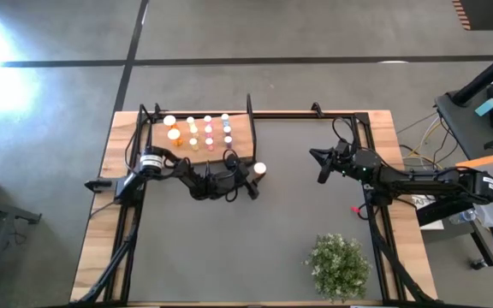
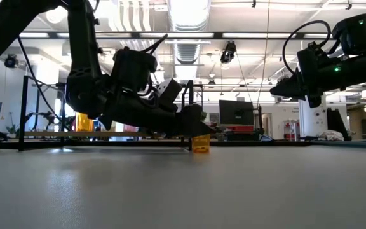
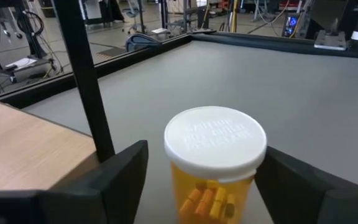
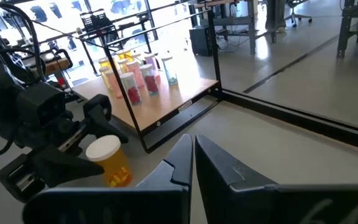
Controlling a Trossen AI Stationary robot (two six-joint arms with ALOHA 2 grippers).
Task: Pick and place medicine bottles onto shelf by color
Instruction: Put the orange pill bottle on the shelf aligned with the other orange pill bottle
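An orange medicine bottle (image 3: 213, 168) with a white cap stands upright on the grey mat, just off the shelf's right end. My left gripper (image 3: 205, 158) is open and level, with one finger on each side of the bottle (image 1: 259, 169). A clear gap shows beside one finger (image 3: 129, 171). The shelf (image 1: 240, 130), a light wooden board, carries several small bottles (image 1: 199, 130) in orange, yellow, pink and blue. My right gripper (image 4: 191, 152) hangs shut above the table's right part (image 1: 322, 167), away from the bottles. My left gripper comes level from the table's left, with its fingers beside the upper part of the standing orange bottle. One finger (image 3: 278, 177) lies right at the cap's rim (image 3: 263, 149); whether it touches, I cannot tell. The other finger stands apart from the bottle.
A thin black post (image 3: 86, 74) rises at the shelf's corner, close beside my left gripper. A green bushy plant (image 1: 339, 263) stands at the near right. A black frame rail (image 1: 315, 114) runs along the mat's far edge. Open mat lies between the two arms.
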